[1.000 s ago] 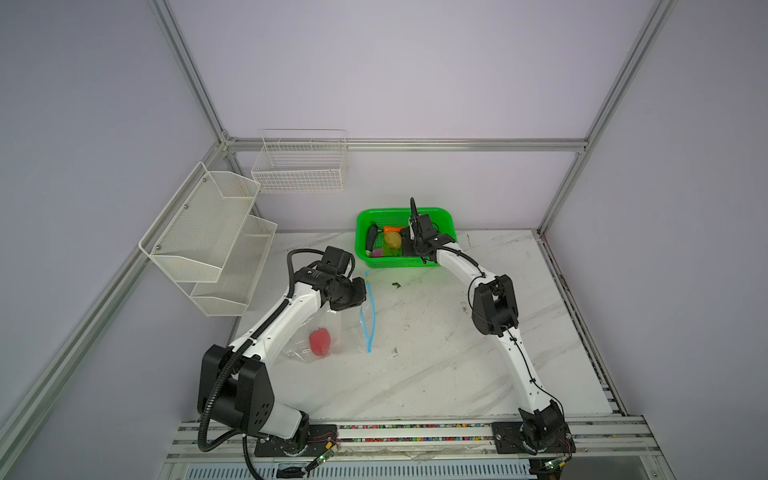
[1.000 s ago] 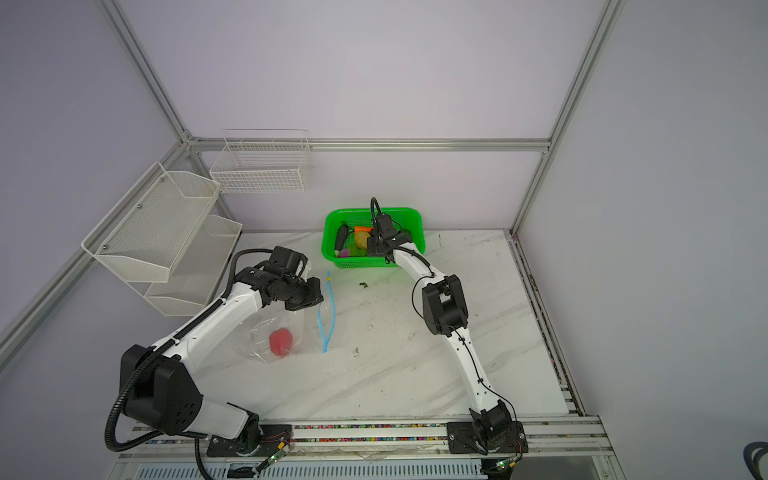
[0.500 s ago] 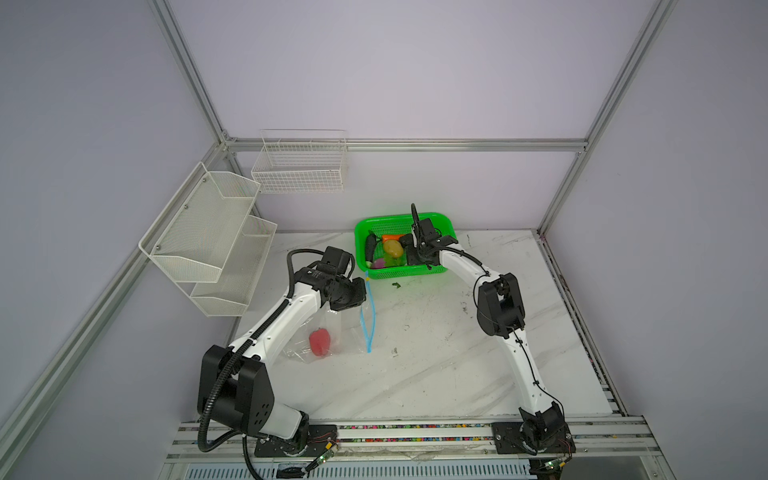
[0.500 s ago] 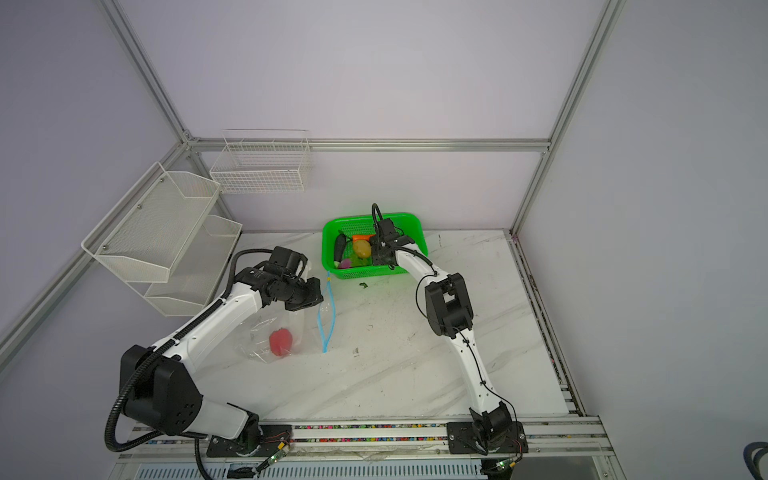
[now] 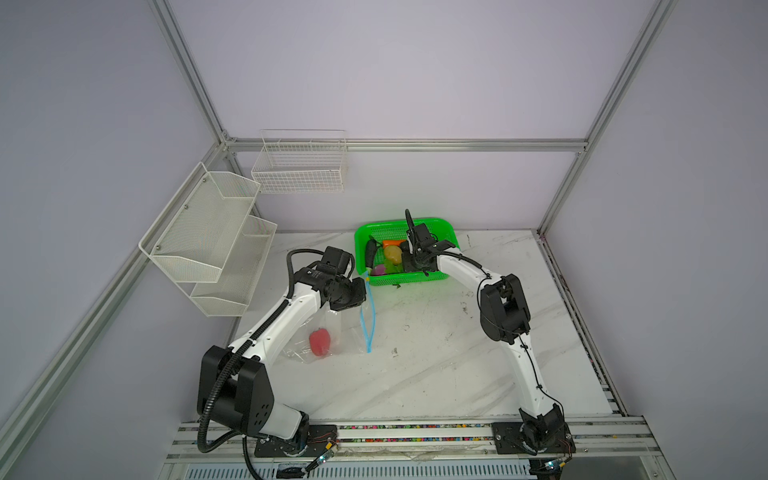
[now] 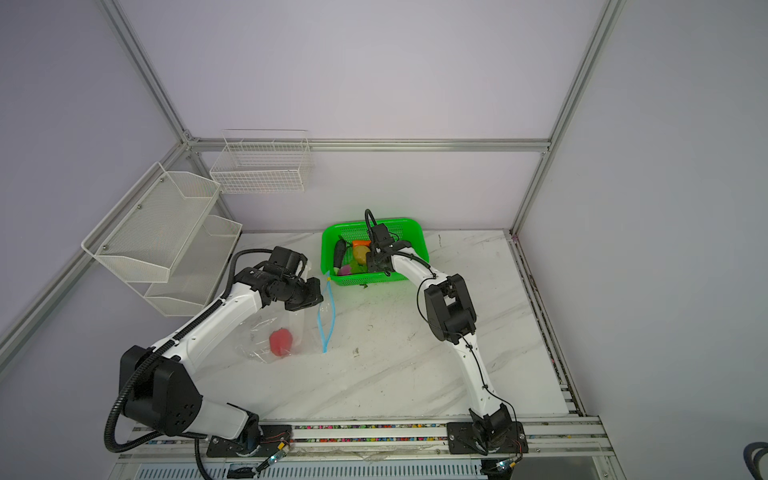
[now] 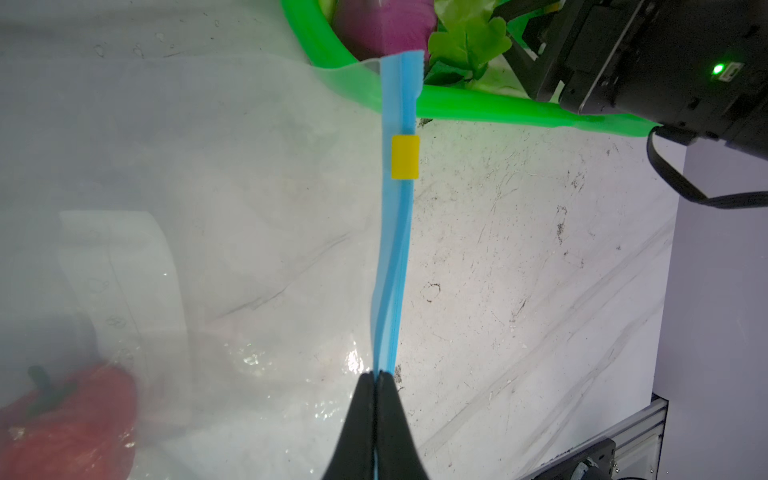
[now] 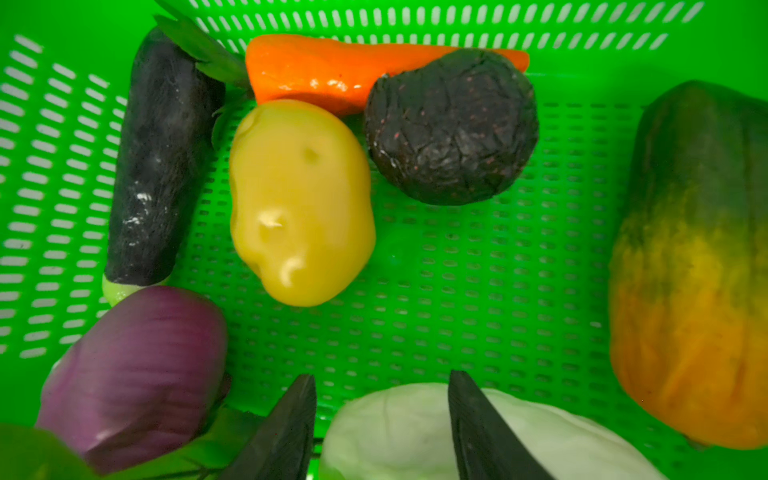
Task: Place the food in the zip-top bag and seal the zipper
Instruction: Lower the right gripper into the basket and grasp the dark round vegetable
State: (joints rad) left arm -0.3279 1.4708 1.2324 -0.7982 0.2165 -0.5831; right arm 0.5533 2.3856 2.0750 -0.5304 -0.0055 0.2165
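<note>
Left gripper (image 7: pixel 376 376) is clenched on the zipper (image 7: pixel 397 249) of the zip-top bag (image 7: pixel 249 187), red pepper (image 5: pixel 320 341) inside. Right gripper (image 8: pixel 382 376) hangs spread over the white radish (image 8: pixel 395 432) in the green basket (image 8: pixel 478 270), beside the yellow potato (image 8: pixel 299 199) and purple onion (image 8: pixel 133 374).

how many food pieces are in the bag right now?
1: the red pepper, inside the clear zip-top bag, on the side away from the blue zipper. The left arm covers part of the bag in both top views, so another piece there can't be ruled out.
</note>
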